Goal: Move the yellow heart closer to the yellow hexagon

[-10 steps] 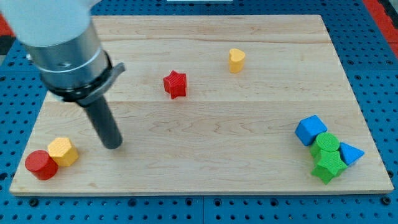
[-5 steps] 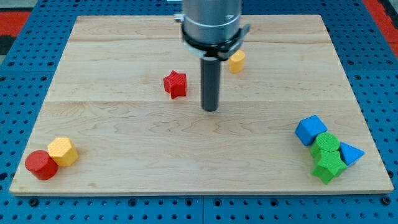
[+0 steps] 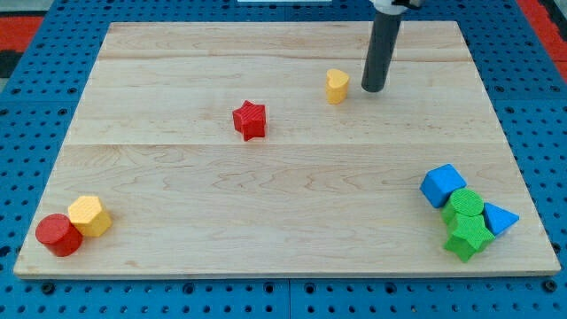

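While the dark rod stands upright near the view's top, my tip (image 3: 373, 89) rests on the wooden board (image 3: 283, 204), just right of the small yellow heart block (image 3: 336, 86), not touching it and pushing nothing. The red star block (image 3: 250, 120) sits further left. The yellow hexagon block (image 3: 89, 215) lies far off at bottom left, touching the red cylinder block (image 3: 58, 235).

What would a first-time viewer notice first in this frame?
The dark rod, my tip, stands just right of the yellow heart near the view's top. Far off at bottom left, the yellow hexagon touches a red cylinder; a blue-and-green cluster fills bottom right.
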